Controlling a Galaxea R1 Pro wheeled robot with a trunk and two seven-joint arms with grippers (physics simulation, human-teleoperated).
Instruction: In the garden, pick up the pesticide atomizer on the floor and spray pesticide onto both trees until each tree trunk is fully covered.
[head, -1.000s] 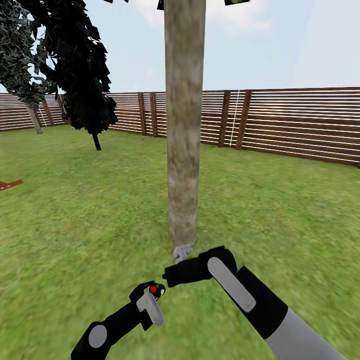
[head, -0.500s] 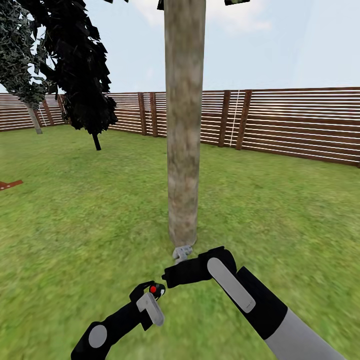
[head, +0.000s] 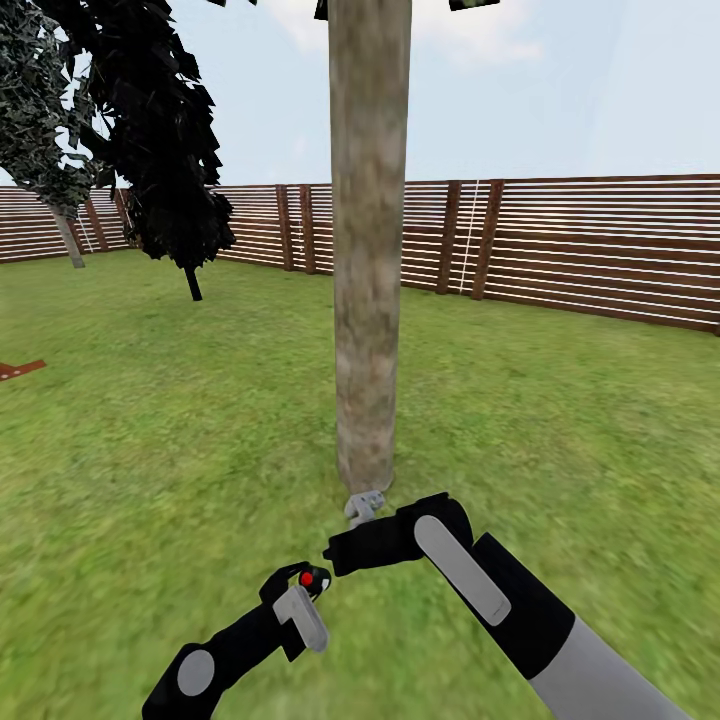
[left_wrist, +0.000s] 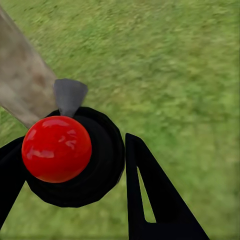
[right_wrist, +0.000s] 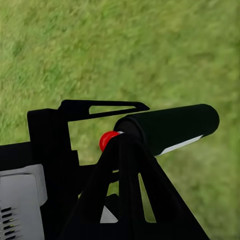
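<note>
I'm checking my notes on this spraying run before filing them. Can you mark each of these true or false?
1. The left gripper is closed on the pesticide atomizer. True.
2. The atomizer lies on the grass. False: it is held off the ground in the left gripper.
3. The tree trunk stands straight ahead, in the middle of the head view. True.
4. The fence is a brick wall. False: it is made of horizontal wooden slats.
5. The dark-leaved bush stands to the right of the trunk. False: it is to the left of it, further back.
</note>
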